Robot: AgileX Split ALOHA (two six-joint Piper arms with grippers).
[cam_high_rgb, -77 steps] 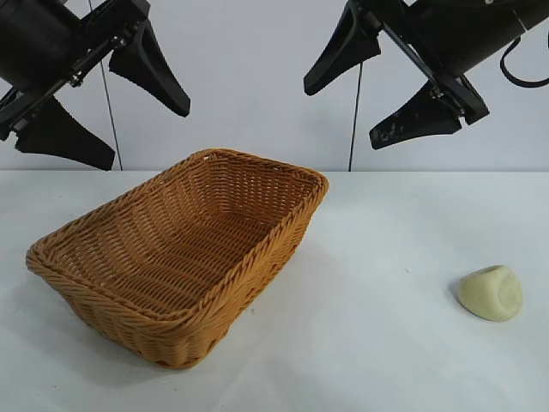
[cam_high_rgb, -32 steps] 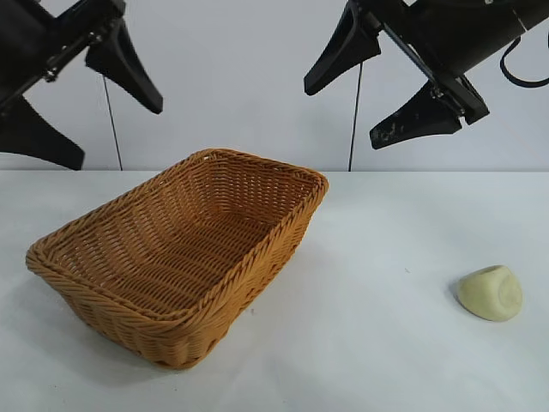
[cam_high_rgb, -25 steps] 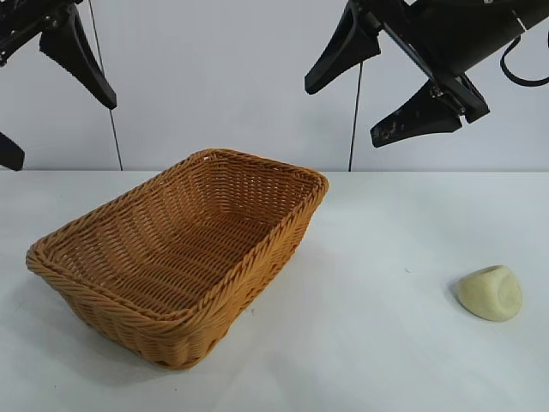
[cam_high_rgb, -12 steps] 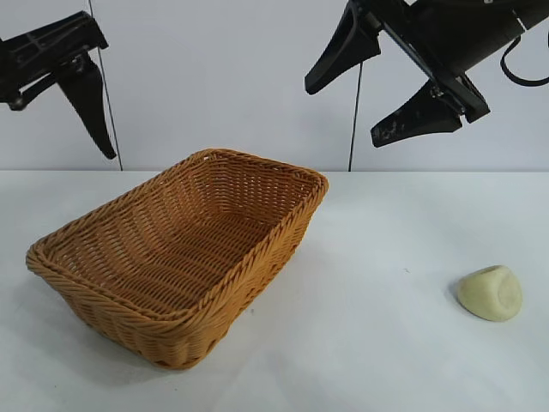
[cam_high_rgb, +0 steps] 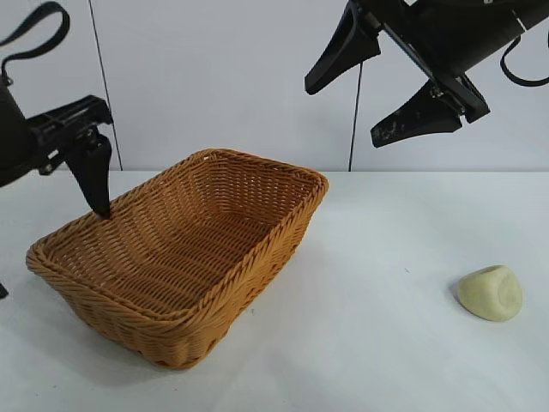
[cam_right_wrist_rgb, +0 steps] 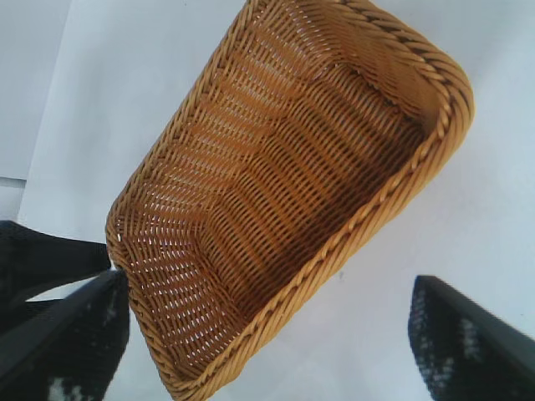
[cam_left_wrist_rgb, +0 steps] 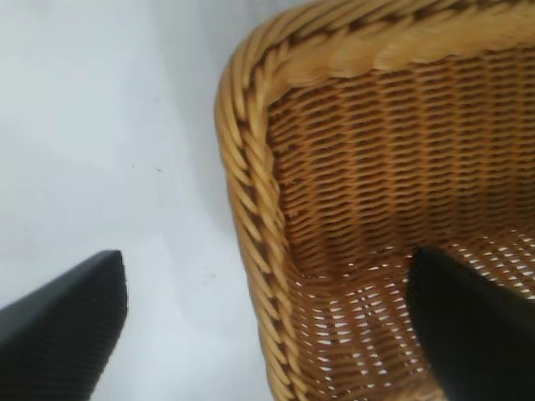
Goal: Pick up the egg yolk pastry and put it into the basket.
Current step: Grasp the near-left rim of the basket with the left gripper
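Two arms: left one at work, right one idle up high.
Left gripper (cam_high_rgb: 51, 223): has dropped from the upper corner at 10 o'clock to the basket's rim at 9 o'clock; fingers wide apart, nothing between them.
Left wrist view: one finger (cam_left_wrist_rgb: 58, 322) outside the rim over the table, the other over the weave inside, so the jaws straddle the basket's corner (cam_left_wrist_rgb: 251, 192).
Basket (cam_high_rgb: 184, 249): left of centre on the table (cam_high_rgb: 377, 360), unmoved, nothing in it.
Pastry (cam_high_rgb: 491, 293): at 4 o'clock, on the table near the right edge, well apart from the basket, untouched and in the same spot as before.
Right gripper (cam_high_rgb: 390, 77): hangs at 1 o'clock, unmoved, fingers spread, holding nothing; it looks down on the basket.
Meaning: the descent looks aimed at steadying or gripping the basket, not the pastry.
Progress: pick not yet begun; the nearer arm to the pastry is the right one.
Risk: closing on the rim could drag or tip the basket.
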